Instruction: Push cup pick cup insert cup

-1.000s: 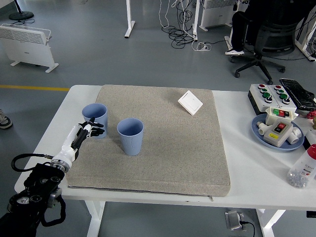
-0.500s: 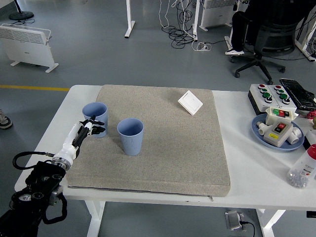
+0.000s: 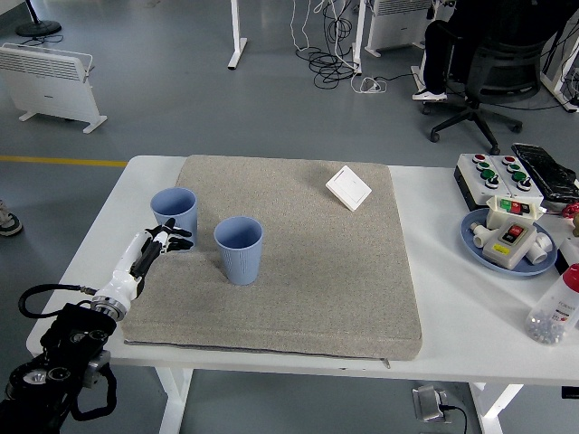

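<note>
Left hand (image 3: 156,246) is beside cup (image 3: 174,211) on grey mat (image 3: 308,271).

left hand (image 3: 156,246) is white with black fingers, silver wrist ring, chunky black arm and a looping black cable.

A white table (image 3: 434,271) carries a large grey mat (image 3: 298,262) over its left and middle. On the bare right strip lie a white button box (image 3: 490,172) at the far side, a black device (image 3: 545,170) just right of it, a blue plate (image 3: 484,249) nearer — loaded with switch parts — and a clear bottle (image 3: 554,307) nearest, at the right edge.
</note>
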